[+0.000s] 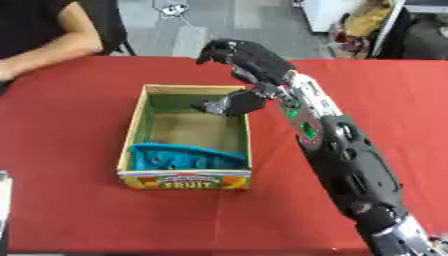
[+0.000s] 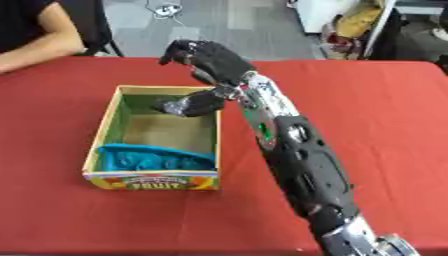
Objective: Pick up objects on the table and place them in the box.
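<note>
A cardboard box [image 1: 133, 131] with a "FRUIT" label on its front stands on the red table [image 1: 61, 115]. A crumpled blue thing [image 1: 184, 156] lies inside it against the front wall. My right arm reaches in from the lower right, and its hand [image 1: 258, 62] hovers over the box's far right corner. The hand is open: its fingers [image 1: 219, 50] arch forward above the far rim, and the thumb [image 1: 229, 105] points left across the top of the box. Nothing shows between them. My left hand is out of sight.
A pale object [image 1: 3, 200] peeks in at the table's left edge. Bare red cloth lies to the left, the right and the front of the box. Beyond the table's far edge there is grey floor with clutter.
</note>
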{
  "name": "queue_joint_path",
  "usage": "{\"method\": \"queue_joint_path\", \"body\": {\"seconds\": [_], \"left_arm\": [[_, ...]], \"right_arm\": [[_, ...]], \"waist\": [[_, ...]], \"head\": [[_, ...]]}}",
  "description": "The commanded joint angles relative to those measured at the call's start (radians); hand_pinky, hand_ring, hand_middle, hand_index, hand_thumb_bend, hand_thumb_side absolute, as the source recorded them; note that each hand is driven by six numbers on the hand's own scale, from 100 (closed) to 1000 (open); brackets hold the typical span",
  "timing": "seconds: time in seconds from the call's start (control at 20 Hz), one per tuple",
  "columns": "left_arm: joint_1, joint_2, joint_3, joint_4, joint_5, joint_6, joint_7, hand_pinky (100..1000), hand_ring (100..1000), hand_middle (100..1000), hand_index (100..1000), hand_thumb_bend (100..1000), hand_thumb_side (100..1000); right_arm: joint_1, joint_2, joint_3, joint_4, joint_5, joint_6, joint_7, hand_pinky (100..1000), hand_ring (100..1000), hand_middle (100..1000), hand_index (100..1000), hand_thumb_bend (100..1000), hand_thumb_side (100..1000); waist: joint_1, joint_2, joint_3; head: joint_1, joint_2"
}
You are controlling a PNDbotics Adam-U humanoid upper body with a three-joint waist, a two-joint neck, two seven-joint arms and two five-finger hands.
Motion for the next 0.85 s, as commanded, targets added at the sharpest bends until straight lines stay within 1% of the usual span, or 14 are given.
{"method": "queue_joint_path", "body": {"seconds": [0.05,0.1,0.2,0.55,0.85], "left_arm": [[-0.007,0.01,0.004,-0.012,0.002,-0.001,0.002,504,677,779,762,100,962],[-0.006,0.011,0.005,-0.012,0.001,0.0,0.003,504,677,778,762,100,962],[-0.004,0.012,0.007,-0.012,0.0,0.001,0.005,504,677,779,762,100,962],[-0.002,0.015,0.01,-0.011,-0.001,0.005,0.008,504,677,779,761,100,962],[-0.002,0.016,0.014,-0.012,-0.003,0.006,0.011,504,677,778,761,100,962]], "right_arm": [[0.006,-0.036,-0.019,-0.033,-0.005,0.01,-0.005,615,706,771,819,526,802],[0.016,-0.046,-0.024,-0.042,-0.009,0.014,-0.007,614,706,770,819,563,822],[0.04,-0.066,-0.037,-0.068,-0.02,0.027,-0.013,605,700,768,821,577,833],[0.124,-0.132,-0.077,-0.202,-0.071,0.079,-0.039,593,692,762,822,588,859],[0.205,-0.191,-0.114,-0.278,-0.116,0.12,-0.046,577,680,754,825,614,858]], "waist": [[0.004,-0.01,-0.004],[0.004,-0.01,-0.005],[0.004,-0.011,-0.007],[0.005,-0.008,-0.012],[0.004,-0.007,-0.015]], "head": [[0.004,-0.001],[0.007,-0.001],[0.015,-0.001],[0.028,-0.001],[0.044,-0.001]]}}
